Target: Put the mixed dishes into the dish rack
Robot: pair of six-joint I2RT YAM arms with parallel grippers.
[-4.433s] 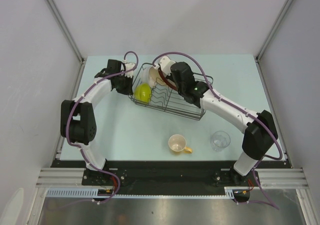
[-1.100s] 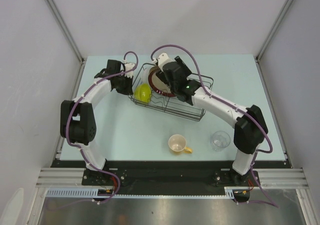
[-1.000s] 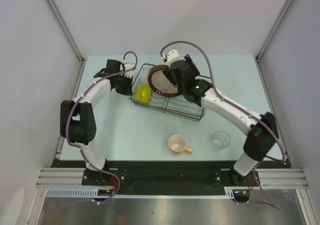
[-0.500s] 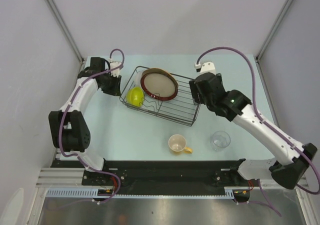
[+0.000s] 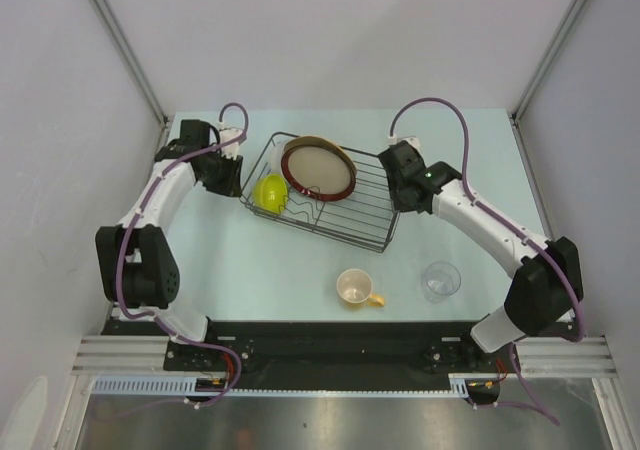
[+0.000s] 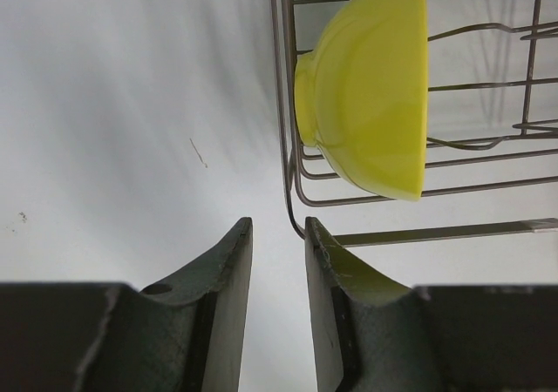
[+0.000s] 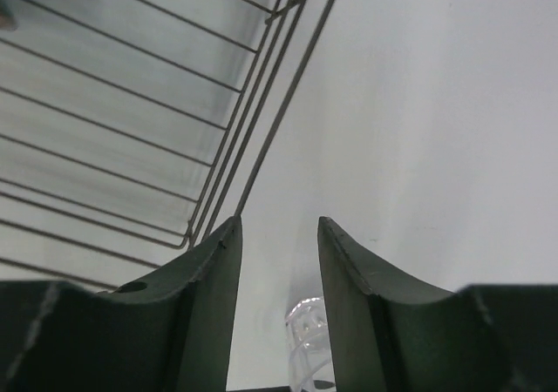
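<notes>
Since the right end effector left the dark-red-rimmed tan plate a second ago, you hold:
- plate propped in the dish rack, rack slid leftward
- lime-green bowl on edge, rack's left end
- left end effector narrowly parted, empty, at the rack's corner wire
- right end effector parted, empty, beside the rack's right end
- cream cup and small clear glass on the surface

I see the rack in the middle of the table, the bowl in its left end and the plate just right of that, against the far side. The cup stands in front of the rack, well apart, the glass near on its right. My left gripper is just off the rack's left end, my right gripper off its right.
</notes>
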